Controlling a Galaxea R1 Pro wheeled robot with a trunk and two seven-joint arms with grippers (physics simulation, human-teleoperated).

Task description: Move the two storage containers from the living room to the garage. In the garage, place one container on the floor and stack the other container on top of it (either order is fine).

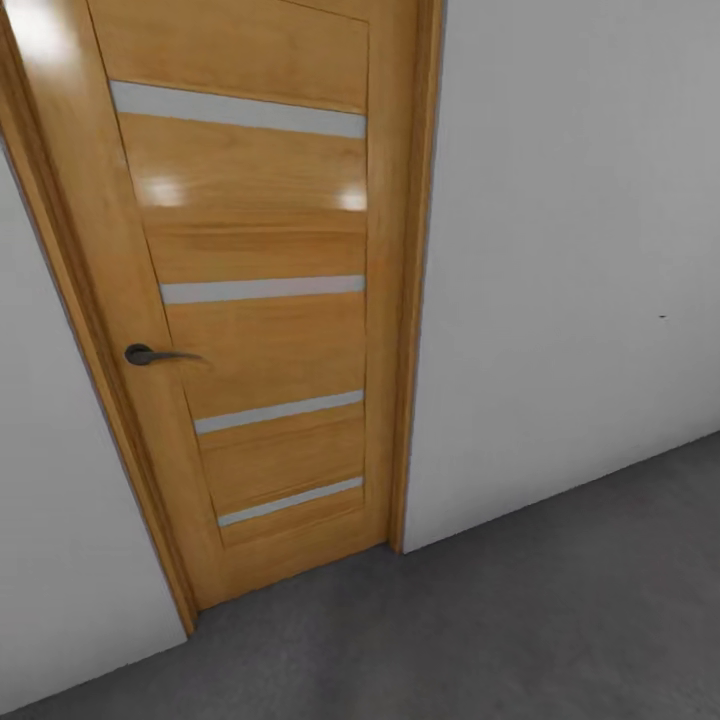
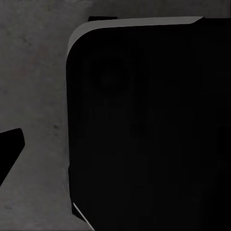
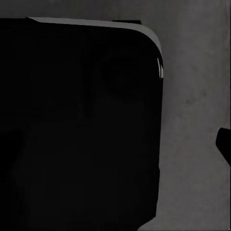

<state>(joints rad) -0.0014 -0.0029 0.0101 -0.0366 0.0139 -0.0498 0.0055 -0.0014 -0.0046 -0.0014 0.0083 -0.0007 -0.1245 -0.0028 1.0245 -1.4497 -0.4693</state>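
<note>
The two storage containers are out of view, and so is the living room. I am in the garage, facing its wood door with pale stripes [image 1: 255, 300], set in a grey-white wall [image 1: 570, 280]. The dark grey concrete floor [image 1: 520, 620] runs along the wall's foot. In the left wrist view one black fingertip [image 2: 9, 149] juts in over the floor [image 2: 33, 86], beside a large black rounded body [image 2: 149, 130]. The right wrist view has a black fingertip [image 3: 224, 144] at its edge, with the same kind of black body [image 3: 77, 125] beside it. Nothing is seen between any fingers.
The door is shut, and its dark lever handle [image 1: 150, 354] sits on its left side. The wooden door frame [image 1: 410, 300] meets the white wall at the right. Open concrete floor stretches to the right of the door.
</note>
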